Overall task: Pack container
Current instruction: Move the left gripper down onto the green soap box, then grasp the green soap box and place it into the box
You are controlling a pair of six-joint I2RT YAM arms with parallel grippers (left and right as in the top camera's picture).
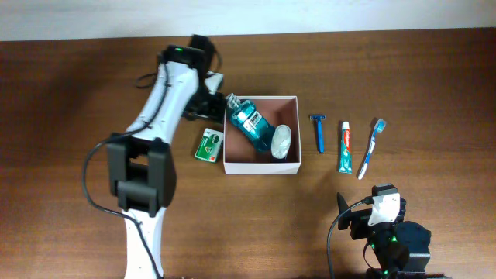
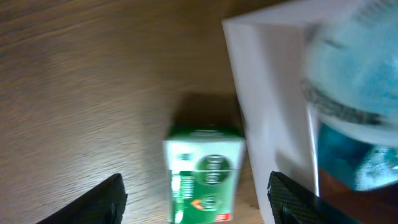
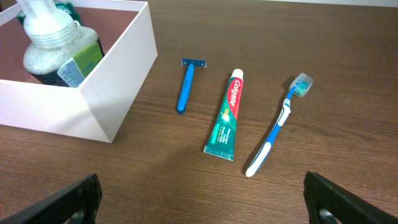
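Overhead, the container (image 1: 261,167) is seen lying flat near the middle of the wooden surface (image 1: 77,93), open side up, with its walls squared to the surface's edges. It is roughly square, so no long axis can be made out. A teal mouthwash bottle (image 1: 249,122) is laid diagonally inside it, cap toward the far left corner, and a pale white-capped bottle (image 1: 281,140) is lodged toward its near right corner. A green box (image 1: 209,146) is placed just beside the container's left wall. To the container's right, a blue razor (image 1: 318,132), a toothpaste tube (image 1: 346,146) and a toothbrush (image 1: 370,147) are set lengthwise, roughly parallel to its side walls. The left fingers (image 2: 99,199) are held apart above the green box, nothing clamped. The right fingers (image 3: 74,199) are spread wide and empty, well apart from the container's near right corner.
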